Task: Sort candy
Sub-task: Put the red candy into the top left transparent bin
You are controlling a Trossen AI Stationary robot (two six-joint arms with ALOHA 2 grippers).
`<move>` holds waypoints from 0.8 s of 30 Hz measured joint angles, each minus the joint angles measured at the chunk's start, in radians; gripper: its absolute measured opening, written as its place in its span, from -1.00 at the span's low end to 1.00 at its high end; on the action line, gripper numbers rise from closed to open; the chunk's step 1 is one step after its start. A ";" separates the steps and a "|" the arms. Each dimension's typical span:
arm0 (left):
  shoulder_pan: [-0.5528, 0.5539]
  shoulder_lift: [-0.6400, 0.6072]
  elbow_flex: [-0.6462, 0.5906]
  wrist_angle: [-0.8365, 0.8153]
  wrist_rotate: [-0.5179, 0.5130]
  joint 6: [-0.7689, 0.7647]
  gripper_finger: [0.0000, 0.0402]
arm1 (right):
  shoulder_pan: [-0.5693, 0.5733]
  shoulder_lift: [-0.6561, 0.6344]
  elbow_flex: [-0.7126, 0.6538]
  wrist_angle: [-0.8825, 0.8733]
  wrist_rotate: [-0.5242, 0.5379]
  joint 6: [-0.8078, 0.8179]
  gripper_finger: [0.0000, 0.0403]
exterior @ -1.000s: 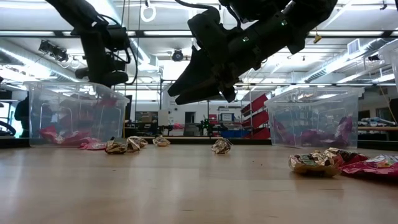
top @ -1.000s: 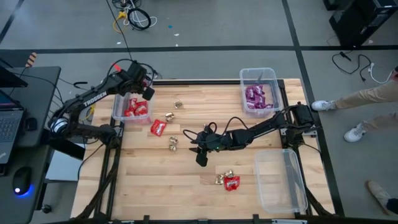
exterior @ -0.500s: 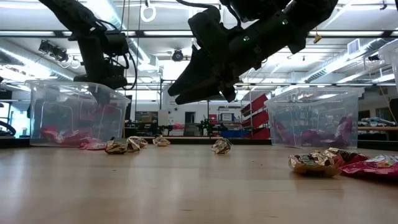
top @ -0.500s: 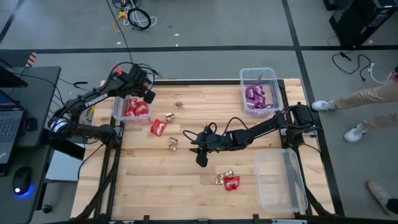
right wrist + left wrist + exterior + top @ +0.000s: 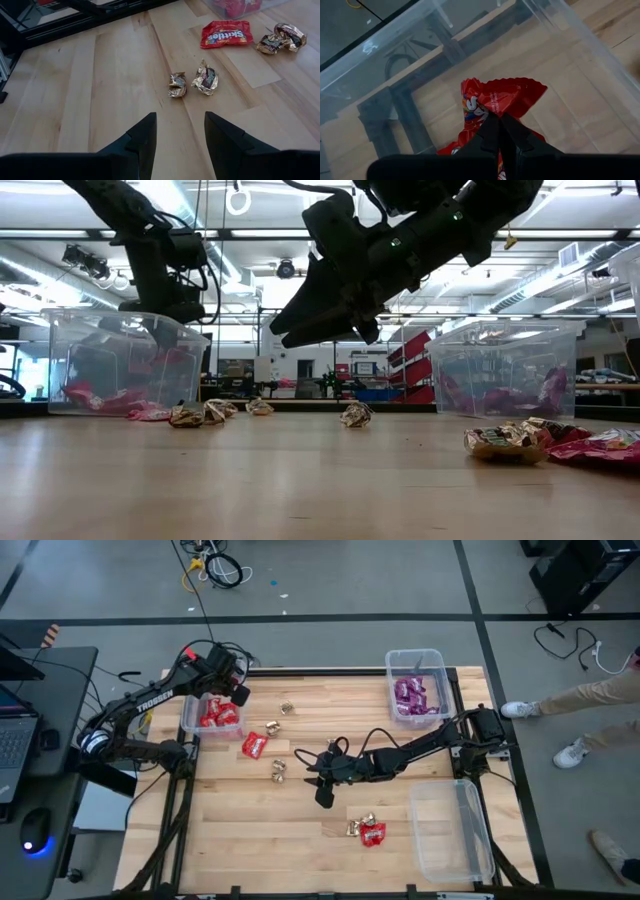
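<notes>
My left gripper (image 5: 234, 690) hangs over the far right corner of the clear left bin (image 5: 190, 715), shut on a red candy packet (image 5: 505, 95). Other red packets (image 5: 212, 716) lie in that bin. My right gripper (image 5: 322, 782) hovers open above the table's middle, touching nothing. In front of it, two gold foil pieces (image 5: 177, 84) (image 5: 206, 77) lie on the wood. A red packet (image 5: 255, 745) and more gold pieces (image 5: 287, 708) lie loose on the table. A red packet and gold pieces (image 5: 366, 830) lie nearer the front edge. My left gripper pinches the crumpled red packet at its near end (image 5: 494, 112) between the two shut fingers (image 5: 490, 131). The fingers slant down from the table's left side. The packet sticks out past the fingertips, lifted clear above the bin's inside.
A clear bin with purple packets (image 5: 418, 690) stands at the far right. Another clear bin (image 5: 450, 830) stands at the near right. A person's legs and shoes (image 5: 575, 715) show beyond the table's right edge. Bare wood lies at the near left.
</notes>
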 joint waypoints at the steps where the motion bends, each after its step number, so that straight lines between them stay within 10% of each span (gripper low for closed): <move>1: 0.000 0.000 0.000 0.000 0.000 0.000 -0.96 | 0.000 0.000 0.000 0.000 0.000 0.000 -0.25; 24: 0.000 0.000 0.000 0.000 -0.009 0.004 -0.73 | 0.000 0.000 0.000 0.000 0.000 0.000 -0.25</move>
